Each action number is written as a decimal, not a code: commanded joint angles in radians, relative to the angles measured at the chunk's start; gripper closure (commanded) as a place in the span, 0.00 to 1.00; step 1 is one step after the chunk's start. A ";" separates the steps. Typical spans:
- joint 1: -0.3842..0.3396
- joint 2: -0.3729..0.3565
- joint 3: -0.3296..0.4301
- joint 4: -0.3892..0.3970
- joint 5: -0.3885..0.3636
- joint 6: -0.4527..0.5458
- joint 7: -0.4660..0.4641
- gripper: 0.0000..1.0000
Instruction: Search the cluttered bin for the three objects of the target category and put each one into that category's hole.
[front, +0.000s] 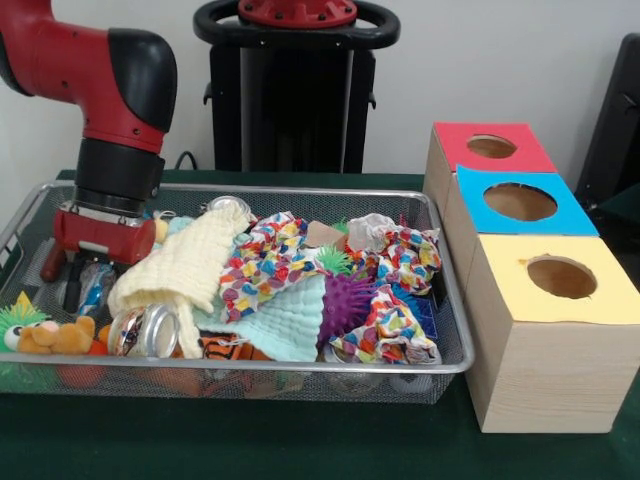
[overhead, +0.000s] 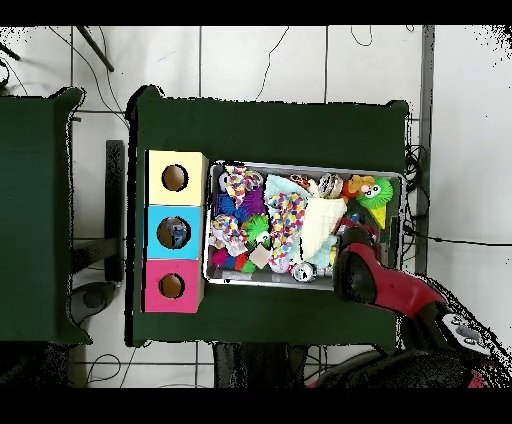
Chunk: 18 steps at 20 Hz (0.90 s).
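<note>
Green table (front: 300, 450), wire-mesh bin (front: 452, 366) lying long across it, three wooden boxes in a row just beside the bin's short end. Blue-topped box (front: 470, 215) is the middle one; its round hole (front: 520, 202) is my target. Red-topped box (front: 445, 150) sits behind it in the front view, yellow-topped box (front: 545, 370) in front.

My arm (front: 110, 80) comes down over the opposite end of the bin, so the hole is well apart from me, the whole length of the bin away along its long axis. In the overhead view the same holds: arm (overhead: 385, 285) at one short end, blue box (overhead: 152, 232) past the other.

Bin contents, heaped: pale yellow cloth (front: 180, 270), patterned multicolour cloth (front: 265, 265), mint cloth (front: 290, 320), purple spiky ball (front: 350, 310), green spiky ball (front: 335, 260), orange plush toy (front: 55, 335), a metal can (front: 145, 330) on its side near the front rim.

My gripper (front: 70, 275) is down among the clutter at the bin's end, black fingers (front: 50, 265) spread apart. Between and just below them lies something clear with a blue patch (front: 97, 290), probably one bottle of the three, but partly hidden, so I can't be sure. No sign of contact that I can confirm. A crinkled clear thing (front: 368, 232) near the far rim might be another bottle.

Judgement: the candidate lies straight under me; carry runs lengthwise to the middle box.
</note>
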 joint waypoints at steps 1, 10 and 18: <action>0.009 0.022 0.025 0.029 0.038 0.099 0.157 0.00; -0.015 0.051 0.054 0.008 0.020 0.121 0.143 0.00; -0.073 -0.044 0.085 0.067 -0.029 0.255 0.079 0.00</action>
